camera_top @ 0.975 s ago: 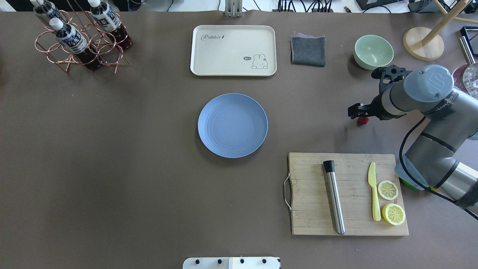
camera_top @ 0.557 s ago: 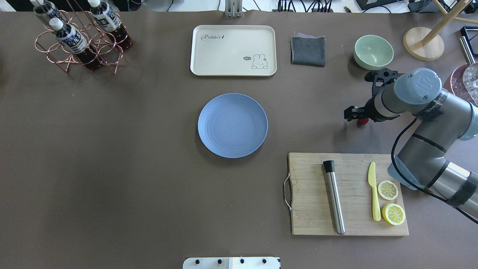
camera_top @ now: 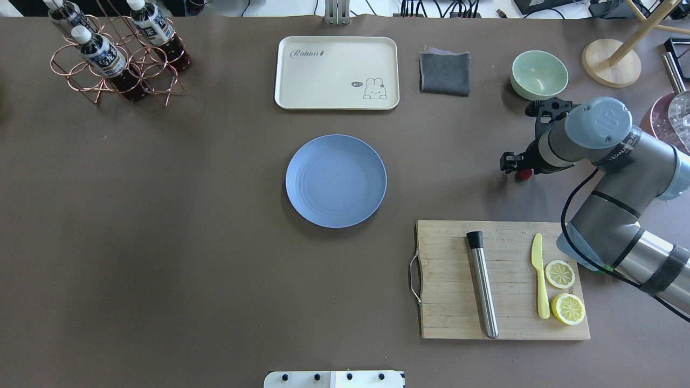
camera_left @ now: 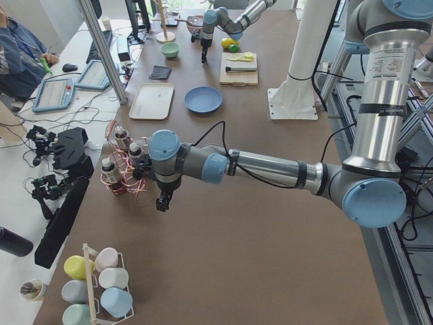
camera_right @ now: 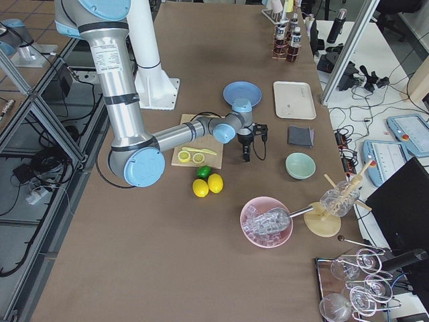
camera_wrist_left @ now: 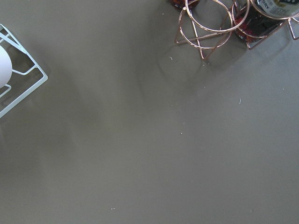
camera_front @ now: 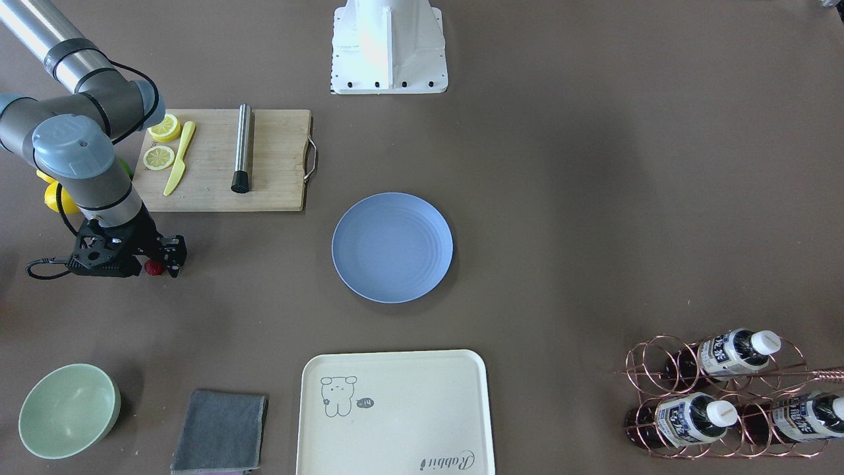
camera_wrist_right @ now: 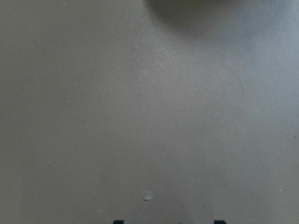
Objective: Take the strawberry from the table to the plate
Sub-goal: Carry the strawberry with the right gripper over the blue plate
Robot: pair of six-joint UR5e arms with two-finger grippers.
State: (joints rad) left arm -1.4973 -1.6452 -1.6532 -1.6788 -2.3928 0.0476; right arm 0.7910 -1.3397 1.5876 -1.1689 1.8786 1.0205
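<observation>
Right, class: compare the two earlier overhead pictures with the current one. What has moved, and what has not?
The right arm's wrist swung a little toward the plate, and the right end effector shifted slightly the same way, staying low at the strawberry. Nothing was picked up or released: the strawberry lies at the same spot on the table. The plate, cutting board and tray are unchanged.

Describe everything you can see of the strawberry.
The strawberry is a tiny, dark red, roundish berry; its surface is too small to read. It sits low at the table, at the tip of the right claw, with black claw parts on both sides. The claw does not grip it yet. It is well off the blue plate, between the cutting board and the green bowl.
</observation>
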